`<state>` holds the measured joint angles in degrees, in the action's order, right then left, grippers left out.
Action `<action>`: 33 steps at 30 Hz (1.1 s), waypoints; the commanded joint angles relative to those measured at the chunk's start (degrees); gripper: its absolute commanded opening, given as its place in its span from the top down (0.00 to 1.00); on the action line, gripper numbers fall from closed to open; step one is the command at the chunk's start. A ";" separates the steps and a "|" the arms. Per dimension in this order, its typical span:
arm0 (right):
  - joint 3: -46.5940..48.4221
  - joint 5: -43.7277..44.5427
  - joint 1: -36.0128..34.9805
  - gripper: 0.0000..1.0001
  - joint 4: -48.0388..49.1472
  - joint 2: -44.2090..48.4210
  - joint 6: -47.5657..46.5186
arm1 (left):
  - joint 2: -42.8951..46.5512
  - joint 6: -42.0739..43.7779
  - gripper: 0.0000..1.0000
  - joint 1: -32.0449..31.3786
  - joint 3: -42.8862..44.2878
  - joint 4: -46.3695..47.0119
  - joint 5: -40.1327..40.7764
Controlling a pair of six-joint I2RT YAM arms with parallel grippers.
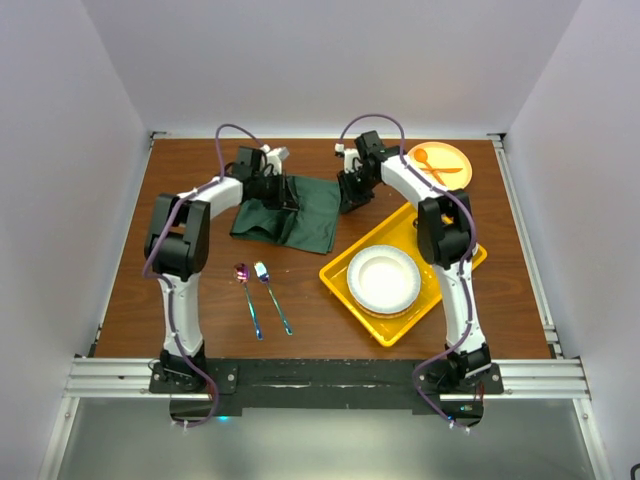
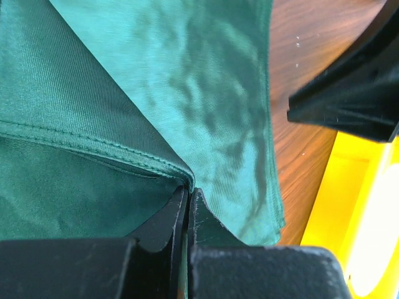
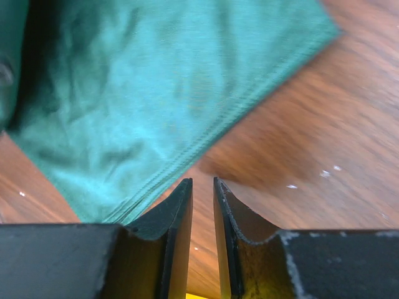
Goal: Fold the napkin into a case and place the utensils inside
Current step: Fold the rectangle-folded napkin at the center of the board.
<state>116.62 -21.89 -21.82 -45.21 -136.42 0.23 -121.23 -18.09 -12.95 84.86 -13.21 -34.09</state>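
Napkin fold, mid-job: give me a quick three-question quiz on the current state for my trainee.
1. True or false: the left gripper is shut on the napkin.
2. Short answer: what sits between the jaws of the right gripper?
3. The metal spoon and fork lie: A) inside the napkin; B) on the bare table; C) in the right gripper.

Key: 1 true, pinched at a hemmed edge. 2 nothing; wood shows through the narrow gap. 3 B.
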 commanded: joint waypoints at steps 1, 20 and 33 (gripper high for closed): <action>0.45 2.64 -0.94 0.74 0.82 3.18 3.20 | -0.24 -3.27 1.00 -1.90 0.22 5.12 -1.24; 0.63 2.55 -1.03 0.75 0.30 -1.13 2.94 | -2.26 -8.98 1.00 -7.18 1.36 9.78 -3.53; 0.71 0.79 -1.03 0.74 0.21 -0.60 3.20 | -3.49 -10.84 0.61 -8.06 2.60 14.60 -8.01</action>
<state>116.62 -19.53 -22.87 -45.21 -137.25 2.66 -125.80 -28.16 -21.28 85.86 -3.84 -37.82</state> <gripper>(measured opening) 0.255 0.307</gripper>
